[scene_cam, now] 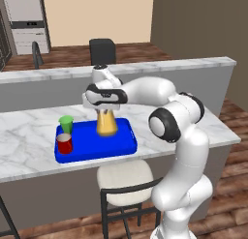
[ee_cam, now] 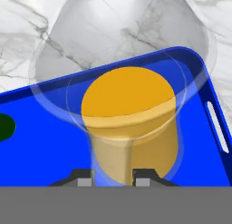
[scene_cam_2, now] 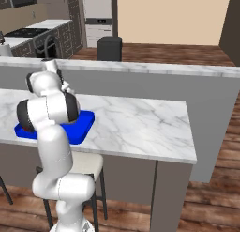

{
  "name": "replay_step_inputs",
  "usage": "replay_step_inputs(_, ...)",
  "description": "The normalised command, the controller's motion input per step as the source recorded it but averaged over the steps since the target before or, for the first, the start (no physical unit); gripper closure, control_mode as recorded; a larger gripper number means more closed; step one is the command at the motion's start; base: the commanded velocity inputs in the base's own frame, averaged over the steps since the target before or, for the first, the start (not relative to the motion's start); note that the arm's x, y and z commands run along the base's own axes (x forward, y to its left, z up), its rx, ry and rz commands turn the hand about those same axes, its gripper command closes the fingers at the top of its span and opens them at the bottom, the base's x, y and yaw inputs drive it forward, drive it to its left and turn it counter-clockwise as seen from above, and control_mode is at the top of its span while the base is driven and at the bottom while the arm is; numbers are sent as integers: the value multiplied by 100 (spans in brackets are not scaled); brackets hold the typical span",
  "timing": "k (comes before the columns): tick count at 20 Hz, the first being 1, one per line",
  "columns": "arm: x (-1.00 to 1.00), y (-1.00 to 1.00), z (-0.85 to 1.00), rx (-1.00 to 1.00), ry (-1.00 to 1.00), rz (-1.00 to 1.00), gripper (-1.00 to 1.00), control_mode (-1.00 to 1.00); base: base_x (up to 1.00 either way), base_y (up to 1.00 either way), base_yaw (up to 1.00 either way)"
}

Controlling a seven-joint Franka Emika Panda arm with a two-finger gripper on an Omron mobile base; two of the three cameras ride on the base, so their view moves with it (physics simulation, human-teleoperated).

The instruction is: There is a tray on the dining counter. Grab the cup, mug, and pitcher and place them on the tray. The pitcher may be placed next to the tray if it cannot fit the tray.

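Now my tool (ee_cam: 112, 178) grips the clear glass pitcher of orange liquid (scene_cam: 106, 123) over the flat blue tray (scene_cam: 123, 145); I should lower it straight, then release.

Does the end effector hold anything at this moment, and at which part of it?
Yes. The end effector holds the pitcher from above, its fingertips on either side of the handle, over the tray.

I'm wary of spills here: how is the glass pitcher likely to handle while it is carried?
The pitcher looks rigid, smooth glass, so probably slippery and breakable. Orange liquid fills its lower body, so it is likely heavy for its size and may slosh. Its wide base should resist tipping on the tray.
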Motion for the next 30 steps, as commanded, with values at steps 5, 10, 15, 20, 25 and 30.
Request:
replay_step_inputs(5, -36, 0, -15, 0, -12, -1, 100, -100, 0, 0, 0)
replay_step_inputs(10, -35, 0, -5, 1, -6, -1, 100, -100, 0, 0, 0)
replay_step_inputs(15, -8, 0, 0, 0, 0, -1, 100, -100, 0, 0, 0)
replay_step_inputs(20, 0, 0, 0, 0, 0, 0, -100, -100, 0, 0, 0)
replay_step_inputs(25, 0, 0, 0, 0, 0, 0, -100, -100, 0, 0, 0)
replay_step_inputs(30, 0, 0, 0, 0, 0, 0, -100, -100, 0, 0, 0)
